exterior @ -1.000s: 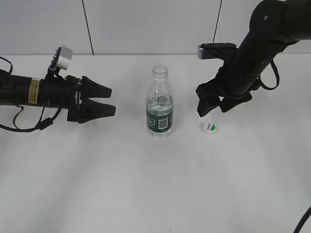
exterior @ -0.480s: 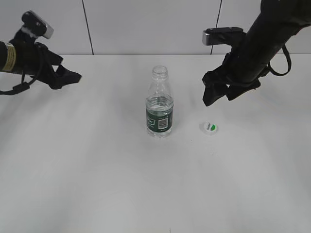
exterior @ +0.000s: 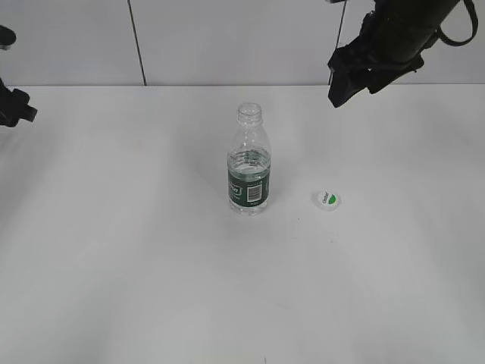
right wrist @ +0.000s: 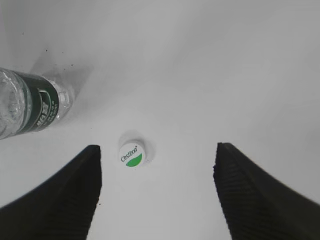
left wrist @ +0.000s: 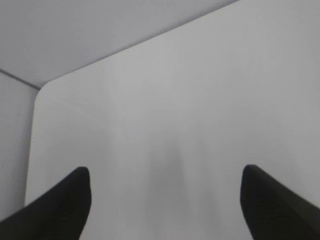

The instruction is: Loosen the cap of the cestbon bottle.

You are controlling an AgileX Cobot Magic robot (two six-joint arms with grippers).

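The cestbon bottle (exterior: 249, 170) stands upright in the middle of the white table (exterior: 151, 265), its neck open with no cap on it; its green label also shows in the right wrist view (right wrist: 35, 102). The white cap (exterior: 326, 200) with the green leaf lies flat on the table to the bottle's right, and shows in the right wrist view (right wrist: 132, 154). My right gripper (exterior: 356, 76) is open and empty, raised high above the cap at the top right (right wrist: 157, 172). My left gripper (left wrist: 165, 192) is open and empty over bare table; in the exterior view only a part of it (exterior: 15, 110) shows at the far left edge.
The table's rounded far corner (left wrist: 45, 90) and edge lie ahead of my left gripper. A pale panelled wall (exterior: 227, 38) stands behind the table.
Both arms have pulled back from the bottle: the left went up and out to the left edge, the right rose up and away from the cap. Bottle and cap have not moved.
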